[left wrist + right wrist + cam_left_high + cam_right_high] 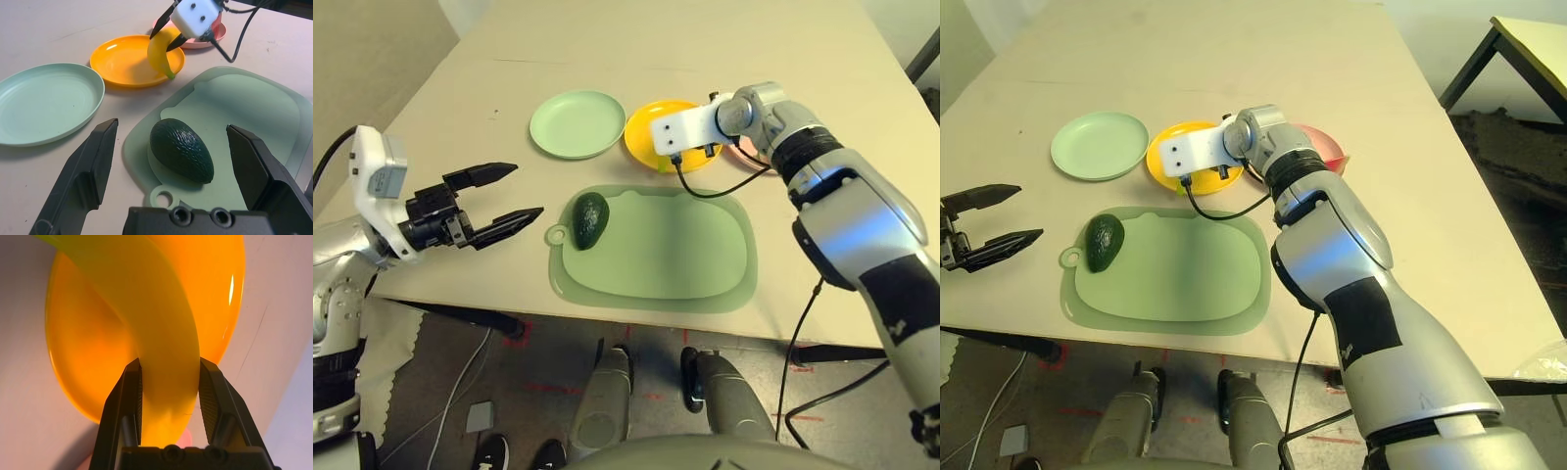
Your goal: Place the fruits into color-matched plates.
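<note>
Nearest: left gripper wide open, aimed at avocado on cutting board. Right gripper clamping banana over yellow plate, not yet released. Green plate bare; avocado left to do.

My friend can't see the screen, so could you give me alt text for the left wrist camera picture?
A dark green avocado lies on a green cutting board between the left gripper's open black fingers. Beyond it, the right gripper holds a yellow banana over the yellow plate, with a mint green plate alongside.
</note>
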You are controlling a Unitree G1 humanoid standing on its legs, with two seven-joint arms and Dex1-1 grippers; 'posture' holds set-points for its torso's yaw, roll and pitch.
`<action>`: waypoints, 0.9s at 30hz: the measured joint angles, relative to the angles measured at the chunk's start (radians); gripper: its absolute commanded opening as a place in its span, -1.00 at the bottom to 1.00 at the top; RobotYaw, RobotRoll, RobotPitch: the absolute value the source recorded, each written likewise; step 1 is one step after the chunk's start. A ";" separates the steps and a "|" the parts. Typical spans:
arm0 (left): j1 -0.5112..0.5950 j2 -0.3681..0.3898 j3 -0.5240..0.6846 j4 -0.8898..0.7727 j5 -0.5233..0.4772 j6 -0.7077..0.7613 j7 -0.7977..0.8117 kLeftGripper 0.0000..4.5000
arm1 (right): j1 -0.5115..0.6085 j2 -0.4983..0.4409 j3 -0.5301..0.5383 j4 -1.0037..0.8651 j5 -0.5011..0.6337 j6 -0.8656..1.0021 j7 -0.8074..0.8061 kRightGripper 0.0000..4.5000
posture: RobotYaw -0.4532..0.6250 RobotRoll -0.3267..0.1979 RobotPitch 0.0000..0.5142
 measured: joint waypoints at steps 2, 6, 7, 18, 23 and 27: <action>0.000 0.001 0.000 -0.002 0.000 0.001 0.003 1.00 | 0.002 0.001 -0.001 0.000 0.000 0.011 -0.015 -0.28 | 0.17 0.25 -0.05; 0.001 0.005 0.000 -0.009 0.000 0.005 0.003 1.00 | 0.012 0.001 -0.003 0.000 -0.002 0.024 -0.039 0.29 | 0.17 0.25 -0.06; 0.002 0.007 0.000 -0.011 -0.001 0.005 0.003 1.00 | 0.014 0.001 -0.003 0.001 -0.002 0.025 -0.042 0.45 | 0.17 0.25 -0.06; -0.027 0.010 -0.013 -0.004 0.006 0.000 -0.004 1.00 | -0.002 -0.041 -0.009 0.001 -0.007 0.002 -0.034 0.98 | 0.12 0.25 -0.10; -0.069 0.065 -0.033 0.080 0.070 -0.079 -0.068 1.00 | -0.073 -0.130 -0.132 -0.014 0.099 -0.061 0.144 0.98 | 0.11 0.25 -0.13; -0.135 0.150 -0.104 0.214 0.203 -0.262 -0.151 1.00 | -0.053 -0.204 -0.348 -0.056 0.320 -0.035 0.396 0.98 | 0.11 0.25 -0.16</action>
